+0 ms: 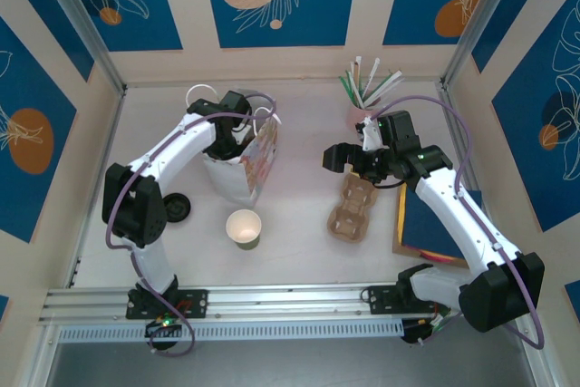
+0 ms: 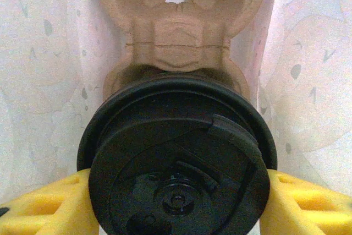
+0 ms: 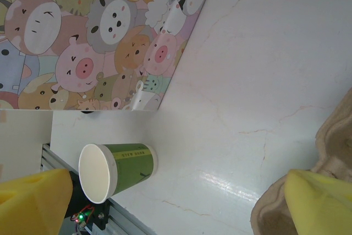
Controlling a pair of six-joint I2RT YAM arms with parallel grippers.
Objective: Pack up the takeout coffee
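Observation:
The takeout coffee [image 2: 179, 158] shows its round black lid from above in the left wrist view. My left gripper [image 2: 177, 213] is shut on it, one yellow pad [image 2: 44, 207] on each side of it. It hangs inside the white-walled gift bag [image 2: 49, 81], above a brown pulp cup carrier [image 2: 176, 31] lying at the bottom. From the top view, my left gripper [image 1: 233, 131] reaches down into the mouth of the cartoon-animal bag [image 1: 256, 165]. My right gripper [image 1: 349, 157] hovers open over a second pulp carrier [image 1: 353, 210], with nothing between its fingers [image 3: 322, 202].
A lidless green cup [image 1: 243, 227] stands in front of the bag, also visible from the right wrist [image 3: 113, 169]. A loose black lid [image 1: 177, 208] lies by the left arm. A pink holder of straws [image 1: 367, 97] stands at the back. A blue notebook [image 1: 435, 224] lies right.

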